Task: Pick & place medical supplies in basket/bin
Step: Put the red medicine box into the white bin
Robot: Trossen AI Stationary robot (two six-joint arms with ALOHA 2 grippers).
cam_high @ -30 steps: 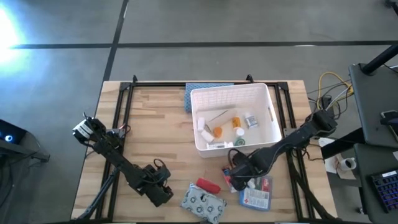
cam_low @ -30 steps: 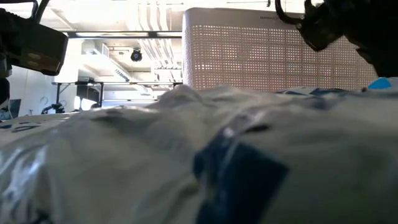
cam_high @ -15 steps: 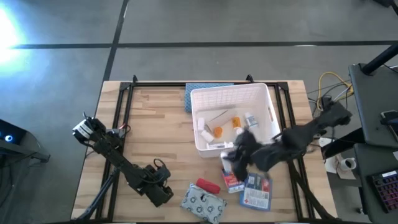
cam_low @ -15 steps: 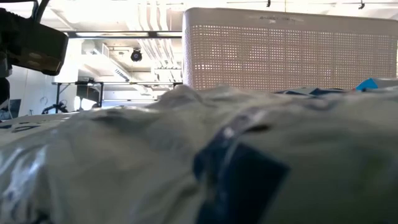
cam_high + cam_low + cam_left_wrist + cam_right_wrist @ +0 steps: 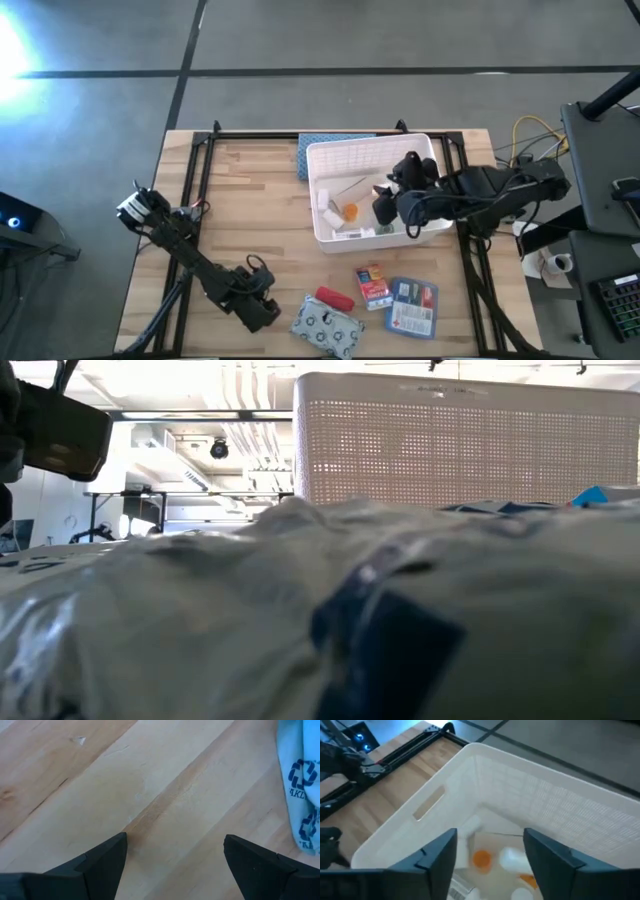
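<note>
The white slotted bin [image 5: 372, 150] stands at the table's middle; the low view shows its wall [image 5: 450, 445]. My right gripper [image 5: 393, 200] hovers open over the bin's inside [image 5: 490, 852]. Below it lie an orange vial [image 5: 481, 858] and a white bottle [image 5: 512, 857]. On the table near the bin lie a red-orange box [image 5: 372, 286], a blue-white flat box [image 5: 412, 306], a red tube [image 5: 335, 298] and a grey patterned pouch [image 5: 325, 325]. My left gripper [image 5: 258, 312] rests open just left of the pouch [image 5: 302, 795], fingers apart [image 5: 175, 855] over bare wood.
A blue-grey mat [image 5: 322, 148] sticks out from behind the bin's far left corner. Black frame rails [image 5: 195, 175] run along the table's left, far and right sides. The pouch [image 5: 300, 610] fills the low view's foreground. Bare wood lies left of the bin.
My right gripper has risen from the table beside the red-orange box and swung toward the far edge. It now hangs over the bin. The left arm has kept still.
</note>
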